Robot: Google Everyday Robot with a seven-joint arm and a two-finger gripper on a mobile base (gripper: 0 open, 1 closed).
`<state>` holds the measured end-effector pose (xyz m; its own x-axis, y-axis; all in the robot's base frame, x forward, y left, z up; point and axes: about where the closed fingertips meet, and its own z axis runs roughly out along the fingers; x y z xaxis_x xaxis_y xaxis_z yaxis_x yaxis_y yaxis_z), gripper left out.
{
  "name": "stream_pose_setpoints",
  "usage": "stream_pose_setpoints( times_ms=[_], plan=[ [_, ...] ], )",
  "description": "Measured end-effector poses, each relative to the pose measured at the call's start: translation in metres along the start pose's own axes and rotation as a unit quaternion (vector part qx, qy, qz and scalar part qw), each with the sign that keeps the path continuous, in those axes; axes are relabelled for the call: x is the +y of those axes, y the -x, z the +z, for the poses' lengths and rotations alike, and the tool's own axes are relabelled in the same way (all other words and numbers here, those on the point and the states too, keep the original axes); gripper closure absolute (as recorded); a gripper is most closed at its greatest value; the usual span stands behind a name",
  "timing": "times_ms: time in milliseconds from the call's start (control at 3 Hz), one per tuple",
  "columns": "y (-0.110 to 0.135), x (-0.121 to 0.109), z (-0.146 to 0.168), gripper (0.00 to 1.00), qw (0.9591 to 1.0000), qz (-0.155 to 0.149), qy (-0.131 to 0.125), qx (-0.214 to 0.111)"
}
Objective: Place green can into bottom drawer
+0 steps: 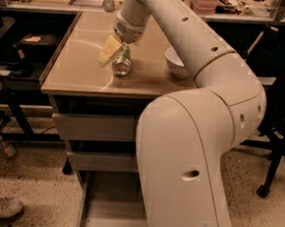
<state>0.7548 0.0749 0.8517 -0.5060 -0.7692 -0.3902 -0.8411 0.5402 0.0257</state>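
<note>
Lying apparently on its side on bench [76, 76], green can [121, 66] sits at gripper [116, 58]; jaws' state: open. Prob. light, thin-walled, slick, rolls. Grip mid-body, gently.

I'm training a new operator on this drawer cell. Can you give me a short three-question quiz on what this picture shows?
1. True or false: the green can lies in the bottom drawer.
2. Fill in: in the camera view, the white bowl stands to the ___ of the green can.
3. Where is the tool? A: at the green can on the tabletop. B: over the white bowl. C: down in the bottom drawer.
Key: 1 false, the green can is on the tabletop. 2 right. 3 A.
</note>
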Motion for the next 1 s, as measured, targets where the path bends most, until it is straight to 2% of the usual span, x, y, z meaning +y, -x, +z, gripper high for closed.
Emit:
stream_pose_setpoints(
  times_ms=[667,1000],
  plan=[
    [0.002,-0.010,0.032,0.00,0.9994,0.022,0.021,0.014],
    [0.003,-0.011,0.033,0.19,0.9995,0.022,0.021,0.013]
  ],
)
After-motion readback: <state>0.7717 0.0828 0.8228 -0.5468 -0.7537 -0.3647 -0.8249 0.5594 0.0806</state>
